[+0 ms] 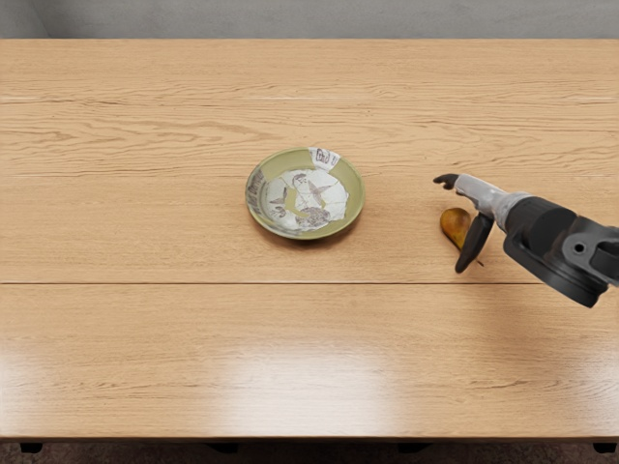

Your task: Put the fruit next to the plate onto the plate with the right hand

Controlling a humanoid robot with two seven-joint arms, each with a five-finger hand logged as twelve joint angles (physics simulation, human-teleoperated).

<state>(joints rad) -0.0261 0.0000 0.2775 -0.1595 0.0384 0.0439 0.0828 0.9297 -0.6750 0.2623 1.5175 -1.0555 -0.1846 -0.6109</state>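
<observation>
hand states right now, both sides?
Left hand: not in view.
Right hand: open, fingers spread beside the fruit, no grasp on it.

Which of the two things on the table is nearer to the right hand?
The brownish fruit, right beside the right hand; the green-rimmed plate lies apart, further left.

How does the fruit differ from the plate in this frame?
The plate is round, green-rimmed and patterned; the fruit is plain brownish-yellow. The plate is far larger than the fruit. The plate lies uncovered; the fruit sits partly under the open right hand. Both rest on the table, apart.
</observation>
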